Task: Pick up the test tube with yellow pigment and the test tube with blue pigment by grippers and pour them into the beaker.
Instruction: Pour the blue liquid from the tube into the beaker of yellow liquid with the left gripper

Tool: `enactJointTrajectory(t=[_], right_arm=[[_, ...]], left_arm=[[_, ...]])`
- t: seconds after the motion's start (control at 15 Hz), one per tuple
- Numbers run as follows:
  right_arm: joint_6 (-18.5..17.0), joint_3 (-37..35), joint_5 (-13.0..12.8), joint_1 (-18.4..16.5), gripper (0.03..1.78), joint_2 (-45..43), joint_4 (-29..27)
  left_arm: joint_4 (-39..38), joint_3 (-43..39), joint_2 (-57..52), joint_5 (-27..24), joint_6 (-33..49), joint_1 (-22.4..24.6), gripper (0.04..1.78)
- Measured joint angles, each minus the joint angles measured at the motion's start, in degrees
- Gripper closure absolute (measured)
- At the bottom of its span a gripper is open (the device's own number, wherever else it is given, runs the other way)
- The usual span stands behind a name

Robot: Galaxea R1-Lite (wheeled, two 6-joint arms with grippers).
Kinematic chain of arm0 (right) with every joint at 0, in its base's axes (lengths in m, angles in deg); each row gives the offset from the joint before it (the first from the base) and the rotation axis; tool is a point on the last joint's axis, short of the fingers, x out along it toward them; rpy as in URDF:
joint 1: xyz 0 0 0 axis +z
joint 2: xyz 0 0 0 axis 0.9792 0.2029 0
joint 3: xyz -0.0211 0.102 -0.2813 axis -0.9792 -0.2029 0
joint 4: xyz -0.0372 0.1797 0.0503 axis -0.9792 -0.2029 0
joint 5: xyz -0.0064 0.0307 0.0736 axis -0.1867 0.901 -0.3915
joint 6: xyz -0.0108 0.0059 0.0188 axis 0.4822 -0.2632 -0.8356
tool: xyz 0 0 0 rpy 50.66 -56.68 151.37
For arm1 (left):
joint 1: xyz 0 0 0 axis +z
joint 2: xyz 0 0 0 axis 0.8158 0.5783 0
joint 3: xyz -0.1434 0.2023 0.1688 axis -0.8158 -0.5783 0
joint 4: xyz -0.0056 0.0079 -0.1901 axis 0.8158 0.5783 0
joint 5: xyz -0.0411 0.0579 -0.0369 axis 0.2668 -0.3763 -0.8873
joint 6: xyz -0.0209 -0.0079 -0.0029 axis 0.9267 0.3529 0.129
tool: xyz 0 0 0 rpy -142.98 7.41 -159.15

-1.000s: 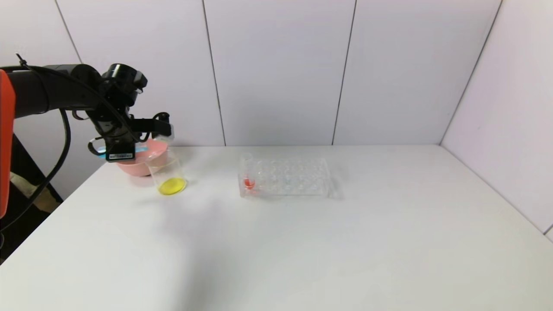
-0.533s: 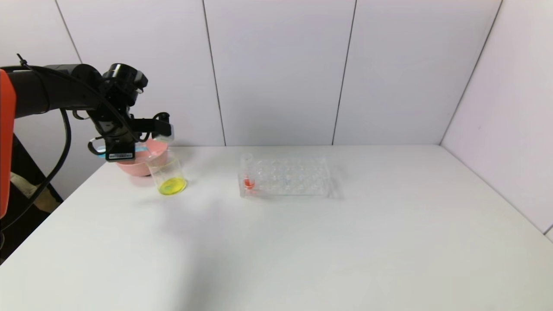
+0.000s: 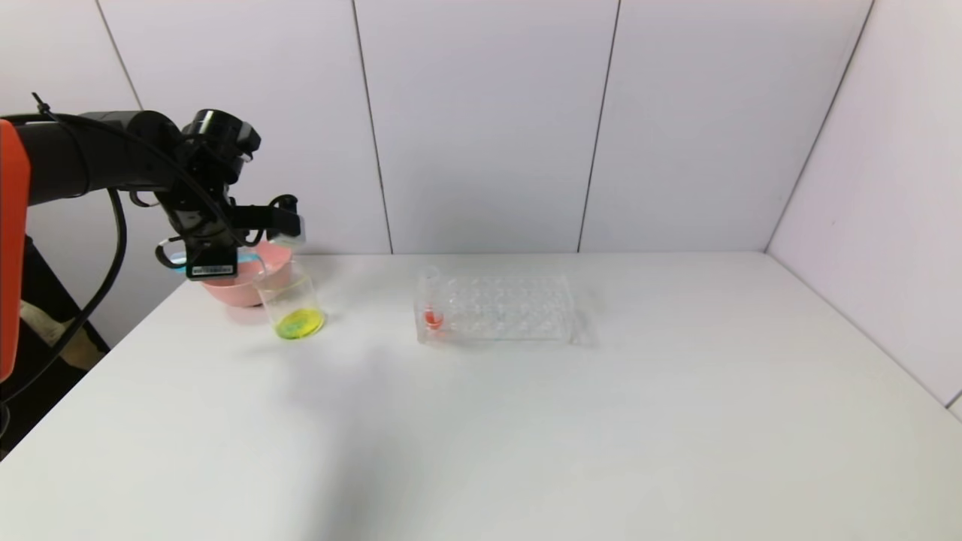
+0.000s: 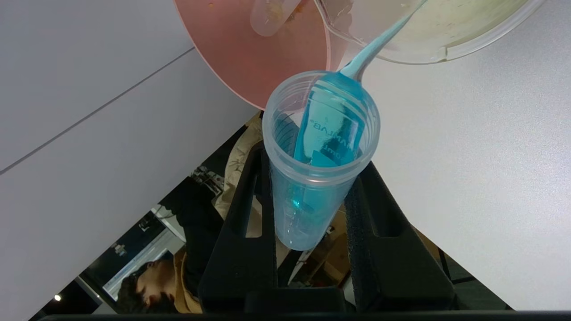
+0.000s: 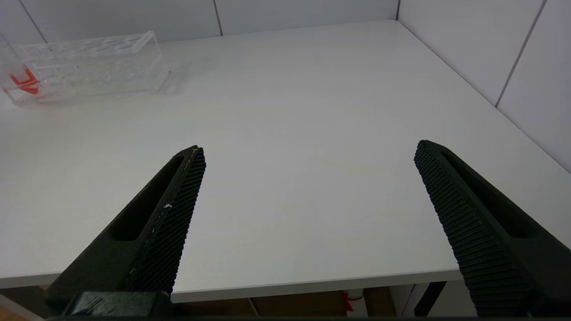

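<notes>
Pouring underway: left claw [image 4: 312, 209] clamps test tube with blue pigment [image 4: 319, 156], tube tipped, long axis slanting mouth-down toward beaker [image 3: 291, 304]. Thin blue stream crosses from tube mouth over beaker rim. Beaker on desk [image 3: 526, 421] just in front of pink bowl [image 3: 240, 274], holding yellow-green liquid. Right claw [image 5: 308, 214] spread wide, low over desk, well apart from beaker. Rack [image 3: 496, 308] beside beaker holds red tube.

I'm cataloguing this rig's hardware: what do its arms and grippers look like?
The left arm is black with an orange section, looping black cables and a white-labelled box. The left gripper has black slotted fingers; the right gripper has tapered black fingers with ribbed pads.
</notes>
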Motion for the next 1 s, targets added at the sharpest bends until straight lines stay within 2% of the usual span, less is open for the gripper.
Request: enactJointTrajectory(t=[0.27,1.0], right_arm=[[0.0,0.0,0.0,0.0,0.1,0.0,0.0],[0.0,0.0,0.0,0.0,0.1,0.0,0.0]], left_arm=[[-0.2,0.0,0.0,3.0,0.0,-1.0,1.36],[-0.1,0.0,0.0,4.4,0.0,-1.4,1.36]])
